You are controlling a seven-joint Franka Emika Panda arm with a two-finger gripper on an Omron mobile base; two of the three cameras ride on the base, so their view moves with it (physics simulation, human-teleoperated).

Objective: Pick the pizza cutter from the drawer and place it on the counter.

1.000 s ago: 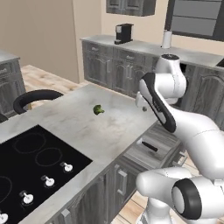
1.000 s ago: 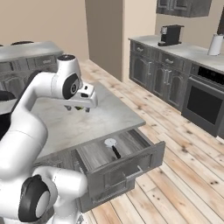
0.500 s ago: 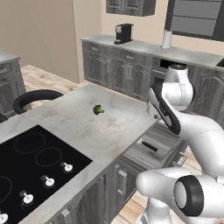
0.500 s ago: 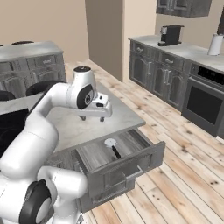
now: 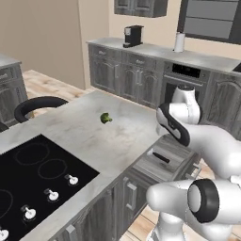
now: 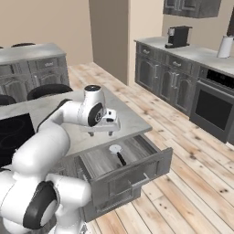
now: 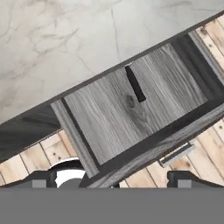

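One wide shallow drawer with a grey wood-grain front and silver bar handle [image 6: 123, 171] is pulled out of the island at my near side, and that's where the goods are. Inside it, the small pizza cutter with its pale round disc blade and short black handle [image 6: 117, 153] lies flat on the grey wood floor, up toward the back wall of the drawer, disc end nearest the stone edge and handle pointing out toward the drawer front. In my hand view I can mostly make out the black handle [image 7: 134, 84], with the blade end tucked under the lip of the stone.

My two-finger gripper [image 6: 101, 134] hangs over the edge of the large light grey-white marbled stone counter [image 6: 130, 119], just above and behind the drawer, apart from the cutter. Fingers are spread wide with nothing between them, so I'm holding zilch right now.

Further out on the stone top, a small green broccoli floret [image 5: 106, 118] sits by itself, well apart from the drawer. To the left of that is the inset black glass cooktop with white knobs [image 5: 35, 176].

Way across the wood floor, a dark coffee machine [image 6: 177, 36] stands on the far wall counter, with a white paper towel roll [image 6: 224, 46] farther right.
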